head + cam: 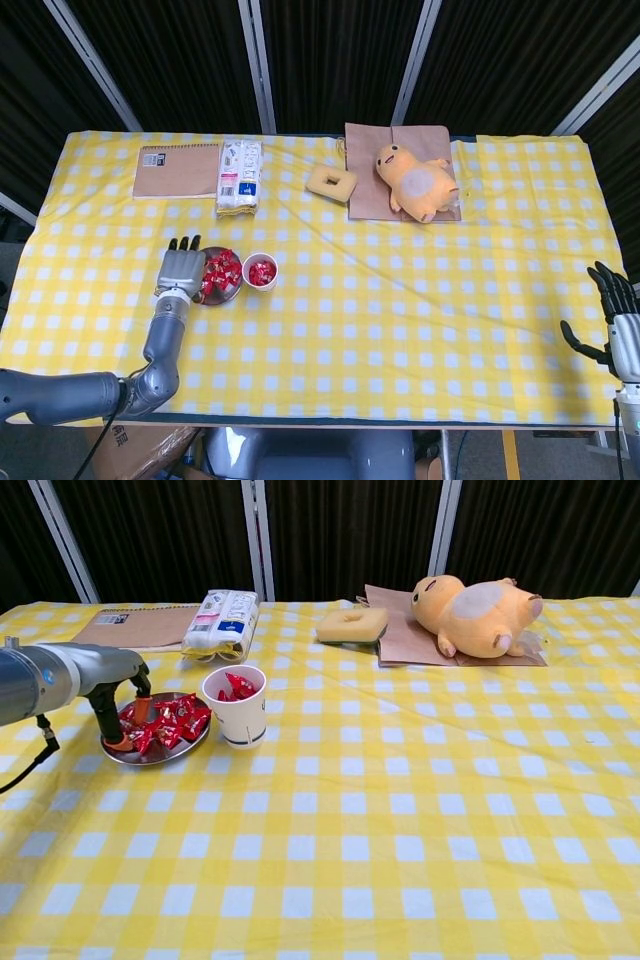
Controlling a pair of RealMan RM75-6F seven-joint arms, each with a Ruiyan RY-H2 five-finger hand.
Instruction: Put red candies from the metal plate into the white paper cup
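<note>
A metal plate [221, 298] [150, 759] with several red candies [222, 268] [172, 720] lies at the front left of the yellow checked cloth. Just right of it stands the white paper cup [275, 272] [240, 726], with red candies inside. My left hand [181, 268] [112, 695] hangs over the plate's left edge, its fingertips [120, 743] down among the candies. It is not pinching one. Far off at the table's right front edge, my right hand [612, 322] holds nothing, fingers spread; only the head view shows it.
Along the back lie a brown notebook [177, 171], a white packet [239, 177] [222, 620], a yellow sponge ring [331, 183] [352, 625] and an orange plush toy [415, 182] [478, 612] on brown paper [367, 150].
</note>
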